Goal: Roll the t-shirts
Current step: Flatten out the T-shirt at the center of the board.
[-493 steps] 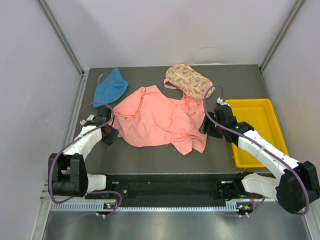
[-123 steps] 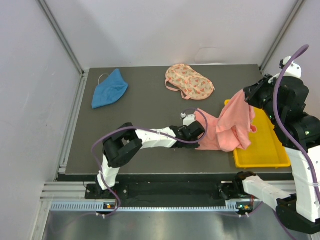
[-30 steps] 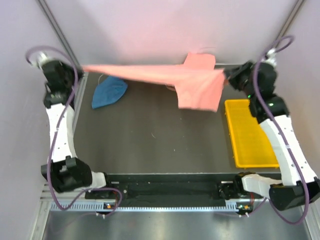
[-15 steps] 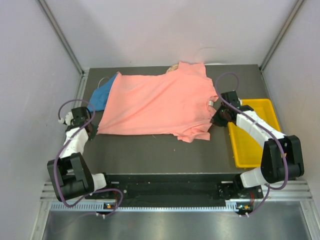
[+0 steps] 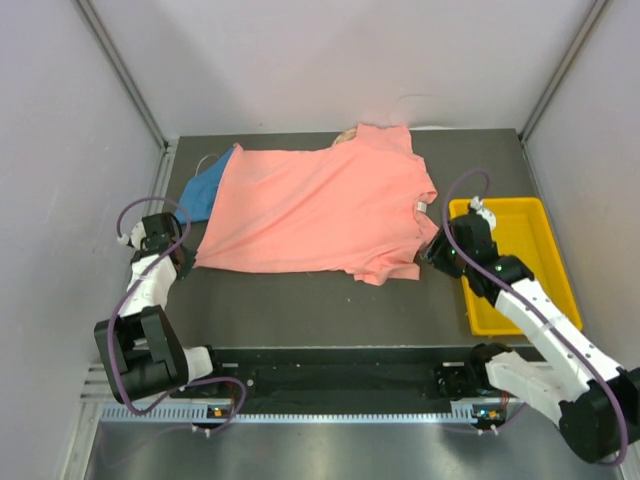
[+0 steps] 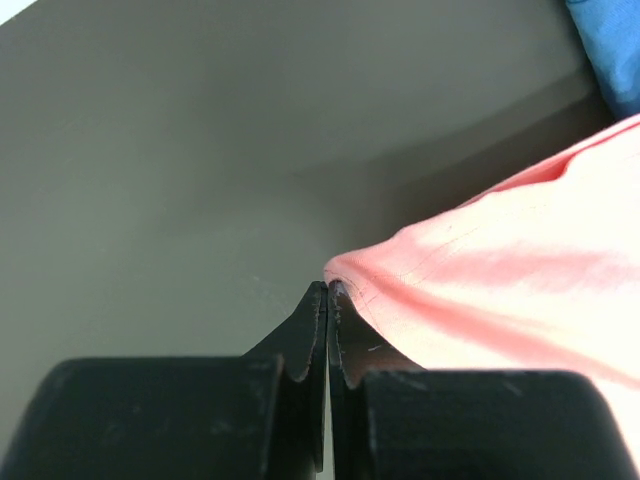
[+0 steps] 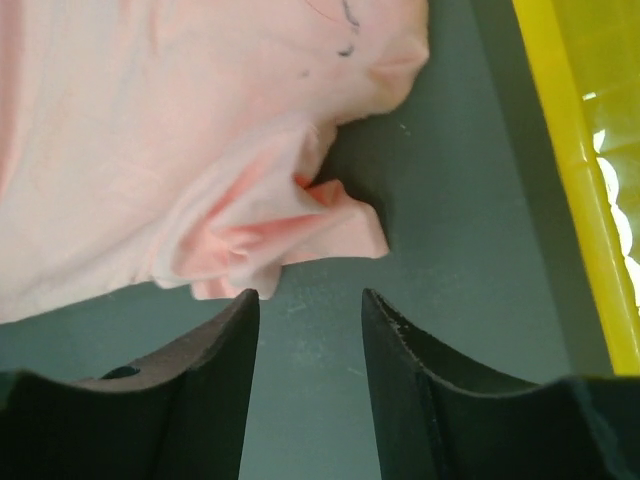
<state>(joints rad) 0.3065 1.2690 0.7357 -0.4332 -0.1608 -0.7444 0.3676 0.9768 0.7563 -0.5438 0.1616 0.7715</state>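
Top external: soft salmon-pink t-shirt (image 5: 320, 205) spread flat.

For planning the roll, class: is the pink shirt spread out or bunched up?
Mostly spread: the pink shirt lies flat; only the sleeve by the open right pincer is crumpled.

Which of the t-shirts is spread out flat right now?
The salmon-pink t-shirt, laid open across the table; the blue t-shirt and the cream shirt only peek out from under it.

Overhead camera looks down; close wrist cameras share the salmon-pink t-shirt (image 5: 320, 205).
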